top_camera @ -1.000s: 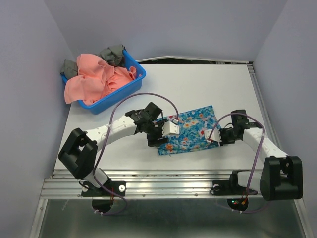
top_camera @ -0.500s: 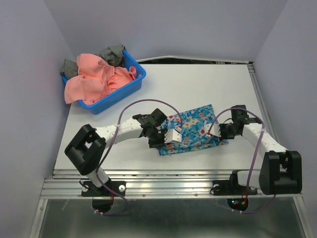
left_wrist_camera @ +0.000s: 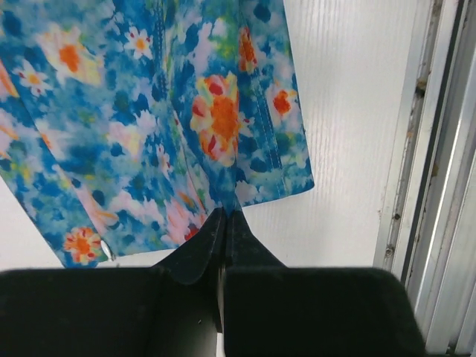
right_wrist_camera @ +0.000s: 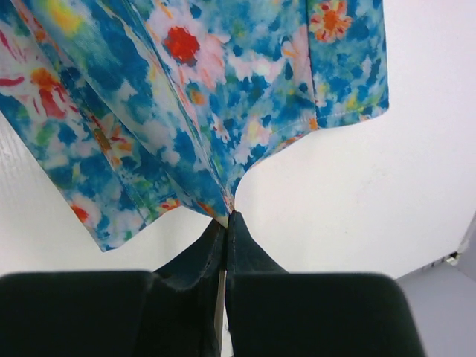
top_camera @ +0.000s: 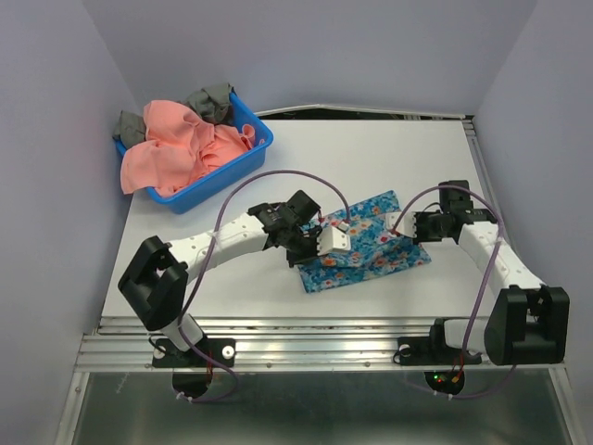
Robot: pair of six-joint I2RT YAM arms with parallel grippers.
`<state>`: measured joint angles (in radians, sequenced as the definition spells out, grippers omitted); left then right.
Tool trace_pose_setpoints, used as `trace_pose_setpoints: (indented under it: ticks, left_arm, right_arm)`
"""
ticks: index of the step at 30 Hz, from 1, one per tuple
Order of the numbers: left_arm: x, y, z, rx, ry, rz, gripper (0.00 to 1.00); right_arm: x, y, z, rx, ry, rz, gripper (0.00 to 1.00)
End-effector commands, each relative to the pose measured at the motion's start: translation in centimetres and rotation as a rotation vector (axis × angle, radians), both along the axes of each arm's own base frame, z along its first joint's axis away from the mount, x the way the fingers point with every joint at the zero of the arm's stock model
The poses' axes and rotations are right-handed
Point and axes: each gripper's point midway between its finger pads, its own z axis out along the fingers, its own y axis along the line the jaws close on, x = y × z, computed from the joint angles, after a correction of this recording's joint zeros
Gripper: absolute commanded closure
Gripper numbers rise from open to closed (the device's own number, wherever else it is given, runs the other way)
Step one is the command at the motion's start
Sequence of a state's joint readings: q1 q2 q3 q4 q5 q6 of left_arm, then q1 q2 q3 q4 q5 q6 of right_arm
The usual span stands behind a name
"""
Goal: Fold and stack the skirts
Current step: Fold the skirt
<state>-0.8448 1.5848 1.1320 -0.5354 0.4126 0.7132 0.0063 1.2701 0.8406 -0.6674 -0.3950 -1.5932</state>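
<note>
The bright blue flowered skirt lies on the white table, its middle lifted between both arms. My left gripper is shut on its left part; in the left wrist view the fingertips pinch a fold of the flowered skirt, which hangs above the table. My right gripper is shut on the skirt's right edge; the right wrist view has the flowered cloth pinched at the fingertips. The salmon-pink skirt is heaped in the basket at the back left.
The blue plastic basket stands at the table's back left and also holds grey cloth. A metal rail runs along the near edge, seen as well in the left wrist view as the rail. Walls close in on both sides.
My left gripper has closed on the flowered skirt. My right gripper has drawn its edge back. The skirt's middle is lifted in a fold.
</note>
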Motion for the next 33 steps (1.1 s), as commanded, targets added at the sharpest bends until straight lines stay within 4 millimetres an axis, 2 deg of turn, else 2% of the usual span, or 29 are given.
trace_pose_setpoints:
  ticks: [1,5,8,9,11,12,13,14,15,18,20,22,23,24,25,26,27,28,30,33]
  left_arm:
    - [-2.1,-1.5,2.2,-0.041,0.031,-0.021,1.00]
    - [-3.6,-2.4,0.8,-0.026,0.067,-0.039,1.00]
    - [-4.9,-2.7,-1.2,0.014,0.093,-0.072,1.00]
    - [-5.3,-2.5,-2.6,0.040,0.105,-0.075,0.95]
    - [-5.8,-2.4,-3.6,0.062,0.123,-0.088,0.84]
    - [-6.0,-2.4,-3.9,0.065,0.131,-0.093,0.69]
    - [-6.2,-2.6,-4.1,0.058,0.144,-0.101,0.63]
    - [-6.2,-2.8,-4.0,0.052,0.149,-0.106,0.57]
    - [-6.2,-3.2,-3.6,0.036,0.149,-0.110,0.45]
    - [-6.3,-3.7,-1.1,-0.022,0.133,-0.125,0.40]
    - [-6.4,-4.1,0.8,-0.072,0.120,-0.128,0.38]
    - [-5.9,-4.3,3.9,-0.142,0.088,-0.120,0.36]
    - [-5.7,-4.4,4.8,-0.166,0.099,-0.096,0.35]
    - [-5.3,-4.4,6.0,-0.192,0.096,-0.075,0.35]
    - [-4.8,-4.4,6.6,-0.208,0.103,-0.054,0.36]
    - [-3.5,-3.8,6.9,-0.217,0.118,0.012,0.36]
    - [-2.5,-3.7,7.1,-0.231,0.118,0.048,0.36]
    - [-0.7,-2.9,6.9,-0.232,0.118,0.113,0.36]
    - [1.3,-2.4,6.1,-0.217,0.120,0.204,0.38]
    - [4.1,-2.5,4.3,-0.202,0.099,0.307,0.39]
  right_arm:
    - [0.4,-1.3,1.4,-0.052,-0.076,-0.006,0.99]
    - [-0.6,-2.5,-0.5,-0.083,-0.041,-0.044,0.99]
    - [-1.9,-3.2,-2.7,-0.125,-0.020,-0.045,0.98]
    - [-2.6,-3.3,-3.7,-0.140,-0.009,-0.037,0.82]
    - [-3.2,-3.4,-4.5,-0.145,0.002,-0.039,0.67]
    - [-3.3,-3.5,-4.8,-0.147,0.004,-0.046,0.61]
    - [-3.3,-3.7,-5.0,-0.153,-0.001,-0.061,0.39]
    - [-3.2,-3.9,-5.0,-0.160,-0.009,-0.073,0.32]
    - [-3.1,-4.1,-5.0,-0.158,-0.008,-0.097,0.31]
    - [-1.8,-5.0,-3.8,-0.161,-0.023,-0.193,0.25]
    - [-0.1,-5.8,-2.1,-0.149,-0.050,-0.260,0.25]
    - [1.1,-6.4,-0.6,-0.100,-0.060,-0.374,0.23]
    - [2.3,-6.9,0.9,-0.082,-0.086,-0.415,0.22]
    - [2.4,-7.3,1.3,-0.057,-0.070,-0.476,0.21]
    - [2.7,-7.3,1.8,-0.039,-0.066,-0.502,0.21]
    - [2.9,-7.1,2.2,-0.017,-0.052,-0.526,0.21]
    - [3.2,-7.1,3.0,0.033,-0.025,-0.584,0.21]
    - [3.2,-6.9,3.0,0.051,0.005,-0.602,0.21]
    - [3.6,-6.3,3.2,0.121,0.082,-0.683,0.21]
    - [2.3,-4.6,2.3,0.205,0.264,-0.756,0.22]
